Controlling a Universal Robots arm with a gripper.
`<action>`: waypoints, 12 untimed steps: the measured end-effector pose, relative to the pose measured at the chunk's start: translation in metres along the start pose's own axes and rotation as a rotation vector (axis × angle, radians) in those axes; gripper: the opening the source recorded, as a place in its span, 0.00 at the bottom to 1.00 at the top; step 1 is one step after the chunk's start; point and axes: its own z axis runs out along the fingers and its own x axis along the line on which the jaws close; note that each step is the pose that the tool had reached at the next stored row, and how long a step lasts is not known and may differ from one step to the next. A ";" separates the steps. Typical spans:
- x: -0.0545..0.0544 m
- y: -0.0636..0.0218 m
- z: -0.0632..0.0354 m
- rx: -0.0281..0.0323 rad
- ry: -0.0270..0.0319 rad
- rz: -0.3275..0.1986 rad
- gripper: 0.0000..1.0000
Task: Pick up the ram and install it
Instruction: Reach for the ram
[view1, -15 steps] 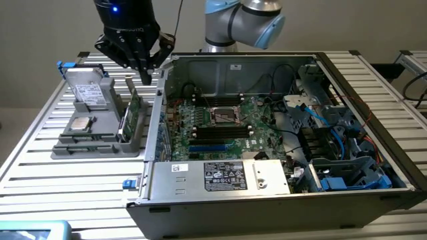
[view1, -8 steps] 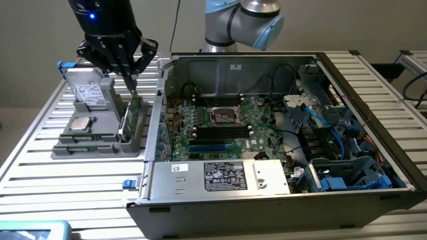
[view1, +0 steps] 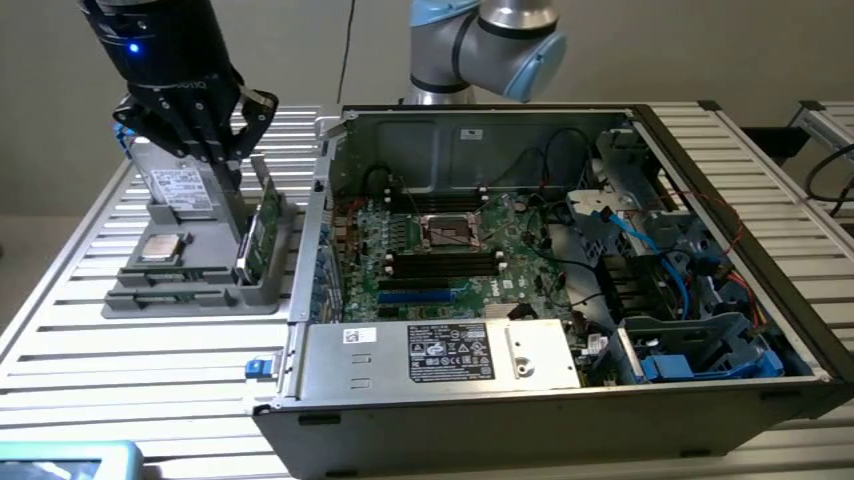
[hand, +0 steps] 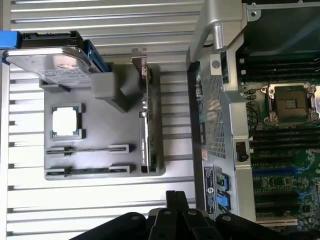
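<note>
The ram (hand: 85, 170) is a slim green stick standing on edge in a slot of the grey holder (hand: 100, 122), at the end far from the hard drive; in the exterior view the ram (view1: 171, 297) sits at the holder's (view1: 134, 300) near edge. My gripper (view1: 214, 150) hangs high by the holder's near corner, on the case side, fingers pressed together and holding nothing. In the wrist view the gripper (hand: 176, 197) is apart from the ram, between the holder and the case. The motherboard (view1: 441, 250) lies in the open computer case (view1: 534, 400), its dark memory slots (view1: 441, 262) beside the CPU socket.
The holder also carries a hard drive (hand: 55, 60), a CPU (hand: 66, 121) and a taller green card (hand: 147, 125) standing on edge. The case wall (hand: 215, 100) rises right beside the holder. Cables and drive cages (view1: 667, 300) crowd the case at the exterior view's right.
</note>
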 end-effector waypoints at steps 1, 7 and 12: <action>0.003 -0.0011 0.0006 0.0001 0.0013 0.000 0.11; 0.024 -0.0062 0.0049 0.0006 0.0088 0.001 0.11; 0.044 -0.0089 0.0095 0.0009 0.0122 0.001 0.11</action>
